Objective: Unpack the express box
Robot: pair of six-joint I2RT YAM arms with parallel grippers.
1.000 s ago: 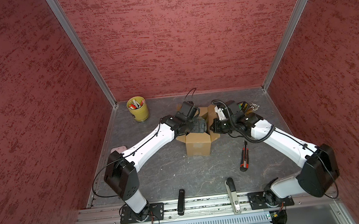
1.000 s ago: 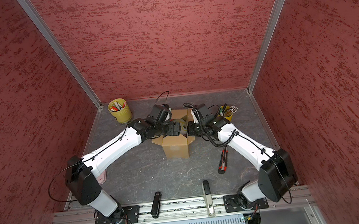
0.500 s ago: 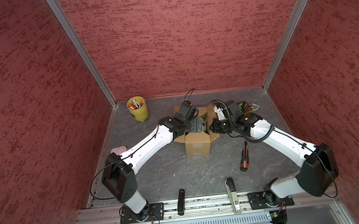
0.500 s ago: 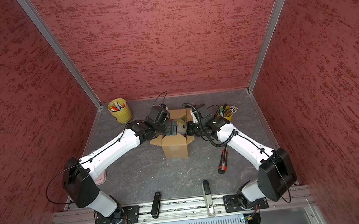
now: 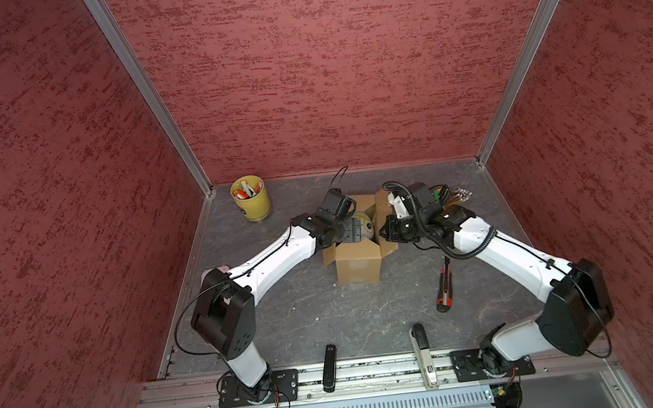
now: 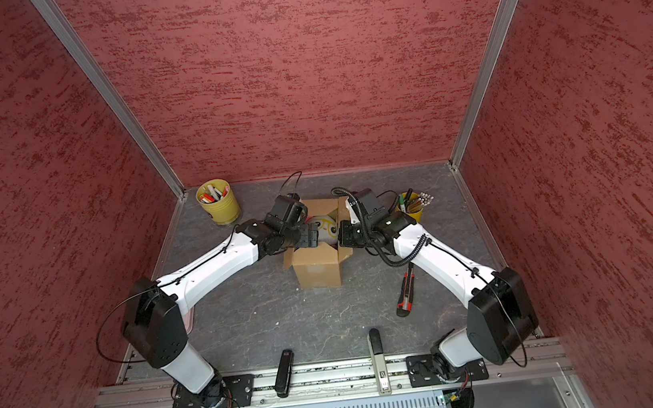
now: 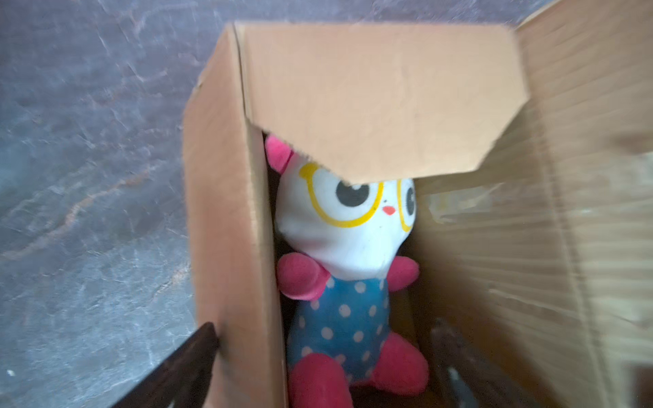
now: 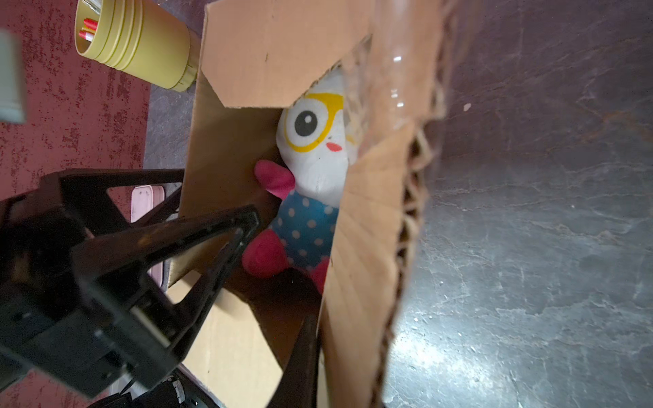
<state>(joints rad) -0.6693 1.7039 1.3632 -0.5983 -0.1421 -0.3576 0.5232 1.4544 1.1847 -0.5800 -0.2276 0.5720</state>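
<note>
A grey, stone-patterned tabletop carries everything; the express box, a brown cardboard carton, stands upright near the middle toward the back, its top flaps folded open; the left gripper reaches in from the box's left, jaws open, one outside the left wall and one inside; the right gripper meets the box's right flap, jaws closed, pinching that flap; a plush toy with a white face, yellow glasses and a blue spotted body sits inside the box, its head showing at the opening; a yellow pen cup stands in the back left corner, well apart from the box; an orange-and-black utility knife lies to the right of the box.
</note>
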